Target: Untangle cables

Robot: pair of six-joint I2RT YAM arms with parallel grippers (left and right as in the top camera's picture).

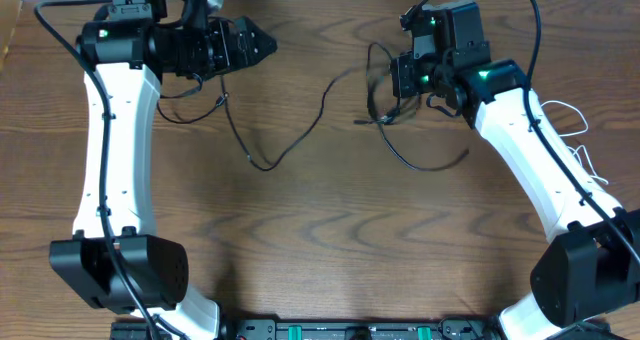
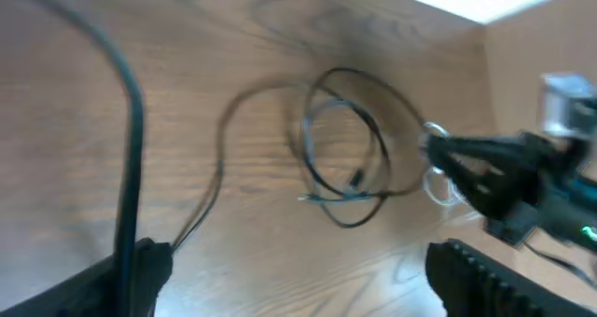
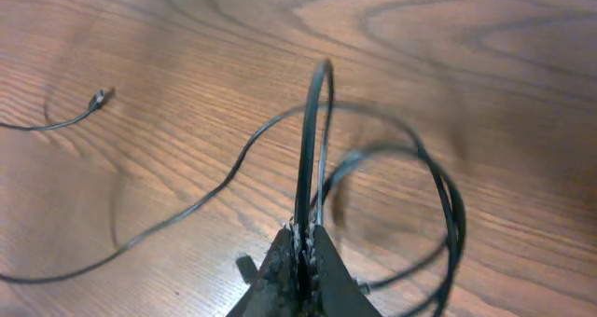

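- Surface check: brown wood-grain counter found beneath both arms in overhead view.
- Located left claw at 11 o'clock of counter, pointing toward 3 o'clock.
- Confirmed from left wrist view: fingers spread wide apart, gripping nothing.
- Noted thin black strand running down close beside left-hand finger; contact not determinable owing to blur.
- Located right claw at 1 o'clock of counter, facing toward 9 o'clock.
- Confirmed from right wrist view: tips pressed together, clamped on looped black cable, with that cable rising upright from tips and bending over at top.
- Traced further loops of same bundle sweeping round at 3 to 5 o'clock of claw in right wrist view; partly blurred.
- Traced long black cable from below left claw, dipping toward counter centre, then climbing toward bundle at 1 o'clock; unable to tell where it joins.
- Noted black arc running out of clamped bundle at 5 o'clock of right claw.
- Noted small plug end flat on counter at 10 o'clock in right wrist view, apart from clamped bundle.
- Noted white cable at 3 o'clock of counter, just beside right arm, well apart from black cables.
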